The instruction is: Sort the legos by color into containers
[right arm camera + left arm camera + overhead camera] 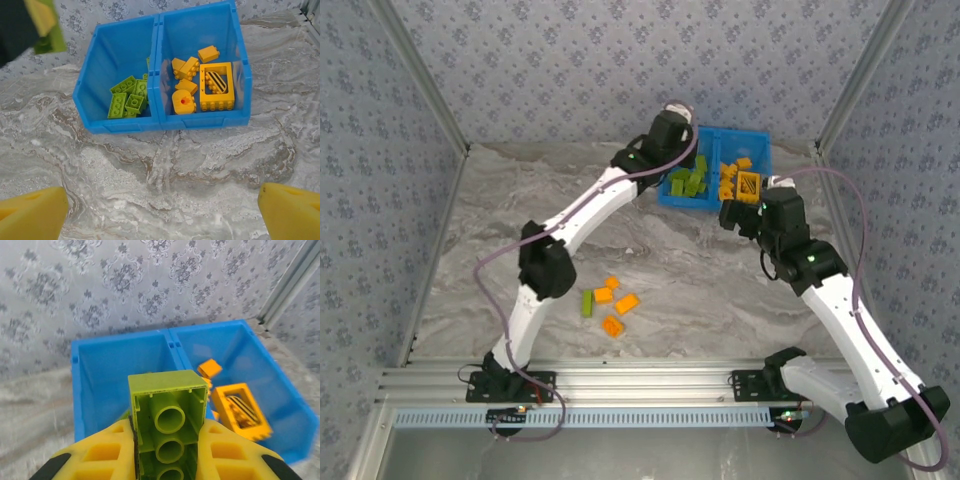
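**Left gripper**
- Jaws: clamped on one lime green brick.
- The brick sits between the two yellow fingers. Its hollow underside, with a row of round tubes, faces the wrist camera.
- Position: the brick is held in the air, clear of the table. In the top view the left gripper is at the far left edge of the blue bin. Whether the brick is directly over a compartment cannot be told.

**Right gripper**
- Jaws: wide apart, holding nothing and touching nothing.
- The two yellow fingertips sit at the lower corners of the wrist view, with bare marbled table between them.
- Position: in the top view the right gripper is just in front of the bin, on its near side.

**Blue bin**
- Left compartment: a pile of green bricks.
- Right compartment: several orange bricks, an open orange frame lying flat, and a round orange piece.

**Table**
- Loose bricks lie near the left arm, well apart from the bin: one green brick and four orange ones.
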You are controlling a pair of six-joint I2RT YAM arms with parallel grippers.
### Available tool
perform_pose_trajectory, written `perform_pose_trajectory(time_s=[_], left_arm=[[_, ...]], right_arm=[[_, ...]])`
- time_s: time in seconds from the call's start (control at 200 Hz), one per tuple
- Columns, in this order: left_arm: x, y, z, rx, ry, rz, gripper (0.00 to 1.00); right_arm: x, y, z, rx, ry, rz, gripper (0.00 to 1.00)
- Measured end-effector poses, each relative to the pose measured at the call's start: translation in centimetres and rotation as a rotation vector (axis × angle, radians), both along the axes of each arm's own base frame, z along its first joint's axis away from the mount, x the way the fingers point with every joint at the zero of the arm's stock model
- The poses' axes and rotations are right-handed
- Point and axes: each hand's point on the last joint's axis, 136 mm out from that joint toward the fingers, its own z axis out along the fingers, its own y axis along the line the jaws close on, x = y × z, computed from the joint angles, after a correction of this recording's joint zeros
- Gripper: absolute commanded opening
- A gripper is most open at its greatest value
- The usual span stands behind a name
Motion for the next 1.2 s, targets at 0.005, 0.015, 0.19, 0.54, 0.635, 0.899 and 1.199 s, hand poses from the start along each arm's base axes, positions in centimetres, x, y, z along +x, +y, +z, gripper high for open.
perform_pose_trajectory(time_s=[0.005,0.015,0.19,0.54,0.635,0.899,1.199], left_arm=[[0.2,-0.1,-0.2,0.006,-0.003,0.0,0.25],[0.3,-0.2,-0.4,0.01,-0.008,0.0,0.25],[3.8,-1.9,-5.9,0.139,-0.101,0.002,0.25],[6.7,-2.9,-10.7,0.263,-0.249,0.003,0.53],[7.0,-2.8,-9.9,0.249,-0.27,0.009,0.66],[6.5,-2.0,-7.9,0.185,-0.206,0.027,0.7],[-2.7,1.8,7.5,0.04,-0.137,-0.129,0.79]], right_arm=[[0.0,0.0,0.0,0.001,-0.001,-0.001,1.0],[-0.1,-0.1,0.1,0.001,-0.002,-0.001,1.0],[-0.4,-0.7,0.3,0.011,-0.004,-0.007,1.0],[-0.8,-1.1,-0.5,0.004,0.032,-0.014,1.0],[-0.8,-1.1,-0.5,0.004,0.034,-0.013,1.0],[-0.9,-0.8,-0.8,0.011,0.045,0.001,1.0],[-2.1,3.4,-2.5,0.017,0.09,0.222,1.0]])
